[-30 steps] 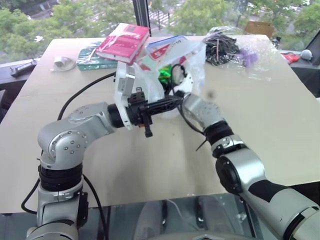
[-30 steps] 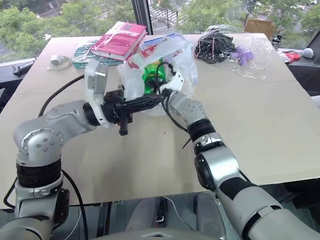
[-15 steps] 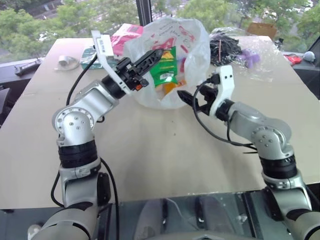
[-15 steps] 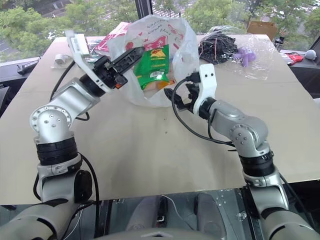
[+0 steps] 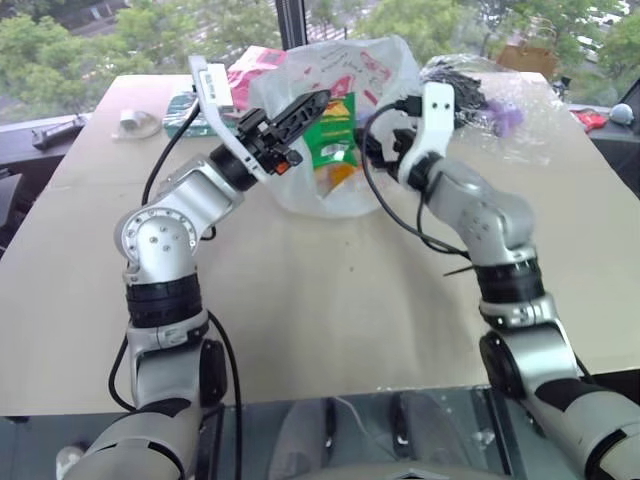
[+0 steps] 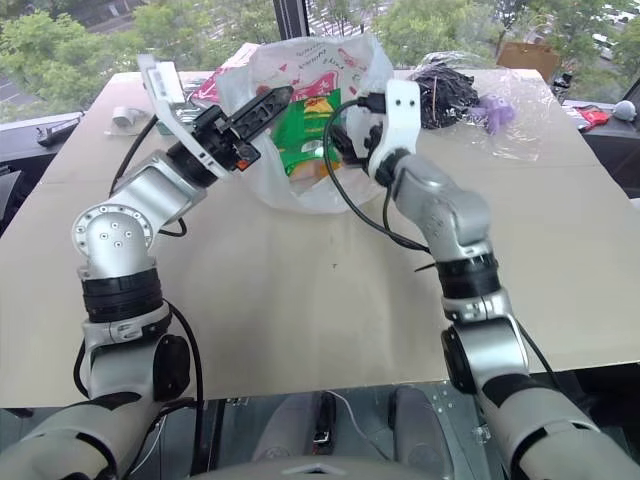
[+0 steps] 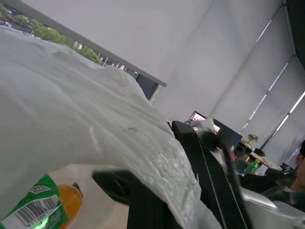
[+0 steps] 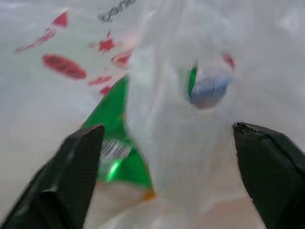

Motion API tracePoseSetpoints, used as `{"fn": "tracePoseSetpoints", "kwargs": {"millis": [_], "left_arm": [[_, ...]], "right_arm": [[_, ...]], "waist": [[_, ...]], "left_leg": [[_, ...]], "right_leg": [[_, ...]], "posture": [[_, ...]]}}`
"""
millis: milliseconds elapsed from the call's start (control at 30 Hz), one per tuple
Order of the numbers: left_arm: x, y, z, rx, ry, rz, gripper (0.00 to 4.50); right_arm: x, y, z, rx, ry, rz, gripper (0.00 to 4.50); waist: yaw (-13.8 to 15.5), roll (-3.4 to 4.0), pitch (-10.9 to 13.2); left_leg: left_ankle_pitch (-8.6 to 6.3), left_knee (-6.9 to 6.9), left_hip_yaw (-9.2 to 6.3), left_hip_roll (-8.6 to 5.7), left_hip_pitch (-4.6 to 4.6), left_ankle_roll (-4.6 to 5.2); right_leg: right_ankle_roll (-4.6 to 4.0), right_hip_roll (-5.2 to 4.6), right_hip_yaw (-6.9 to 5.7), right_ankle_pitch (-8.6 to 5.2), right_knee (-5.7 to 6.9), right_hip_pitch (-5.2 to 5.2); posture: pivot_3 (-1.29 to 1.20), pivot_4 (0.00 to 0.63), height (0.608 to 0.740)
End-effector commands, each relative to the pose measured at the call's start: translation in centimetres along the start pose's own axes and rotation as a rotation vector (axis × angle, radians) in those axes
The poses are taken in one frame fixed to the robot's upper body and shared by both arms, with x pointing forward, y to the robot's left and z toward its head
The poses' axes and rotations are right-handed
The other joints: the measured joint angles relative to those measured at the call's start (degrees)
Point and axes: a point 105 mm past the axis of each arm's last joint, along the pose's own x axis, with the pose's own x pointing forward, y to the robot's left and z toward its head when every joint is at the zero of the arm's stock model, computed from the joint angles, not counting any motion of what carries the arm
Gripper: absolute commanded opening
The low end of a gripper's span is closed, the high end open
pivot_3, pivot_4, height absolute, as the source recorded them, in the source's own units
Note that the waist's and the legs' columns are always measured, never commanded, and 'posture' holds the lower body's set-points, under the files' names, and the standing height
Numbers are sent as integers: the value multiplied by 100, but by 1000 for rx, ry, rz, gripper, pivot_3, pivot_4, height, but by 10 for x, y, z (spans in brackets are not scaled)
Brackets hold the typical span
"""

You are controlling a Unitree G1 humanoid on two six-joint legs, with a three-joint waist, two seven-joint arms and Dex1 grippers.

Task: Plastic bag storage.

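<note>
Bag (image 5: 385, 95) stands on table, left pincer (image 5: 318, 101) clamped on its rim; right pincer (image 8: 167, 176), jaws wide, should close squarely on facing film, clear of green packet (image 5: 330, 140).

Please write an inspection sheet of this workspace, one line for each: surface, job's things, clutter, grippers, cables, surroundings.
Surface: beige table, bare in front of the robot.
Job's things: plastic bag standing on the table, with a green snack packet seen through it.
Clutter: pink book, clear bag of black cables, purple item, small white object, all along the far edge.
Grippers: left gripper shut on the plastic bag's film; right gripper open, its fingers either side of the film.
Cables: black cable running along the left arm; black cable looping at the right wrist.
Surroundings: window with green trees behind the table.
</note>
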Motion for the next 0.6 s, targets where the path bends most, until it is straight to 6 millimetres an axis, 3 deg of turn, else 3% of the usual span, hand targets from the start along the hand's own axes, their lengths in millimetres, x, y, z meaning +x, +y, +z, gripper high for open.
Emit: {"fn": "tracePoseSetpoints", "kwargs": {"millis": [33,167,200,233,333,467,600], "left_arm": [[-6,-7,16,70,-48,3,0],[-6,-4,24,74,-78,28,0],[-3,-4,29,74,-90,30,0],[1,-4,35,75,-107,27,0],[15,-7,63,57,-178,4,0],[63,20,113,-19,-286,110,0],[99,26,133,-11,-339,140,0]], "right_arm": [[8,-6,18,-70,-79,0,2617],[-5,-16,44,-77,-153,19,788],[-12,-16,58,-33,-193,52,259],[-19,-17,73,4,-234,81,63],[-43,-21,121,93,-351,155,63],[-78,-42,203,219,-531,220,63],[-91,-64,241,200,-588,185,63]], "waist": [[5,0,0],[2,1,1],[9,2,2],[24,2,4],[44,2,4],[69,1,18],[52,1,17]], "left_leg": [[0,-1,0,1,-2,0],[0,-6,0,5,-10,0],[0,-6,0,5,-10,0],[0,-6,-2,5,-11,-1],[1,7,-14,5,-50,-2],[3,28,-20,-15,-94,-2],[2,2,7,-21,-89,0]], "right_leg": [[0,-1,0,0,-4,0],[0,-6,0,0,-13,-3],[0,-6,-1,0,-13,-3],[0,-7,-2,0,-13,-3],[0,-10,-17,1,-3,-35],[1,-9,-29,10,12,-74],[3,-7,-32,9,-16,-62]], "posture": [[0,150,740],[0,150,740],[0,150,740],[0,150,740],[0,150,740],[0,150,740],[0,150,740]]}}
